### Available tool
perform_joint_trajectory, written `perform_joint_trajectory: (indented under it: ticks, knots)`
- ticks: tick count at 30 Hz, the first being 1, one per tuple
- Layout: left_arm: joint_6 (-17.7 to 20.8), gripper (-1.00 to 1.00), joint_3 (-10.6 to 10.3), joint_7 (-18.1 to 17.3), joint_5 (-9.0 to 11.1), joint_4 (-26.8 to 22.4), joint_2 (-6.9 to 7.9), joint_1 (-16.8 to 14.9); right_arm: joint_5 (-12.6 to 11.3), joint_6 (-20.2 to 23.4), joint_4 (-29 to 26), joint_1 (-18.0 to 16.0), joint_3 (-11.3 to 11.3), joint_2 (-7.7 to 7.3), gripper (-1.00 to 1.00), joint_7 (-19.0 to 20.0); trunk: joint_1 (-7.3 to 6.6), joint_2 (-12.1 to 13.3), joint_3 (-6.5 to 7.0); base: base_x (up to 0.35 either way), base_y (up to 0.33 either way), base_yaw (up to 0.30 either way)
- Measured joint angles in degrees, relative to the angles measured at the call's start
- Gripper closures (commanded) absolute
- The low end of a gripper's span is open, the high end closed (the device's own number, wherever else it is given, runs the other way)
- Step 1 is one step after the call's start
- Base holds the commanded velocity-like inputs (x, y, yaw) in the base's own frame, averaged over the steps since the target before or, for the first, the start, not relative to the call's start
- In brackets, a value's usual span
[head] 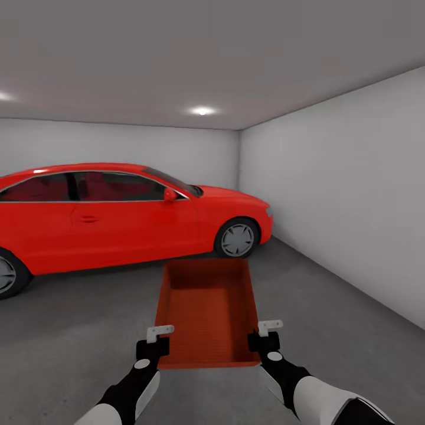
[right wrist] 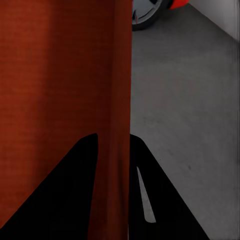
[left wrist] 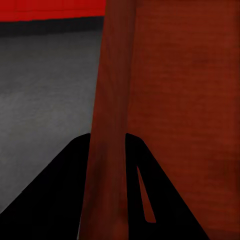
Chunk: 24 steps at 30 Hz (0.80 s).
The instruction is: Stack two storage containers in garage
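- Storage container (head: 208,310) held above the garage floor (head: 330,295), just in front of the red car (head: 118,215).
- Left gripper (head: 154,341) clamps its left wall; right gripper (head: 267,334) clamps its right wall.

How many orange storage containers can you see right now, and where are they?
1. The storage container is held between the left gripper and the right gripper, above the garage floor near the red car. Another may be out of view.

— What colours do I have on screen?
— An orange-red storage container (head: 206,310), a glossy red car (head: 118,215), my dark grey floor (head: 354,330), pale grey walls (head: 342,177).
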Motion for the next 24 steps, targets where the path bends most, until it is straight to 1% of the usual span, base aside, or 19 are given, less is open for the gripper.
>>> perform_joint_trajectory:
  ticks: [24]
  knots:
    - [0.04, 1.0, -0.04, 0.01, 0.12, -0.03, 0.01, 0.0, 0.06, 0.06, -0.05, 0.0, 0.02, 0.0, 1.0, -0.08, 0.0, 0.0, 0.0, 0.322, 0.0, -0.298]
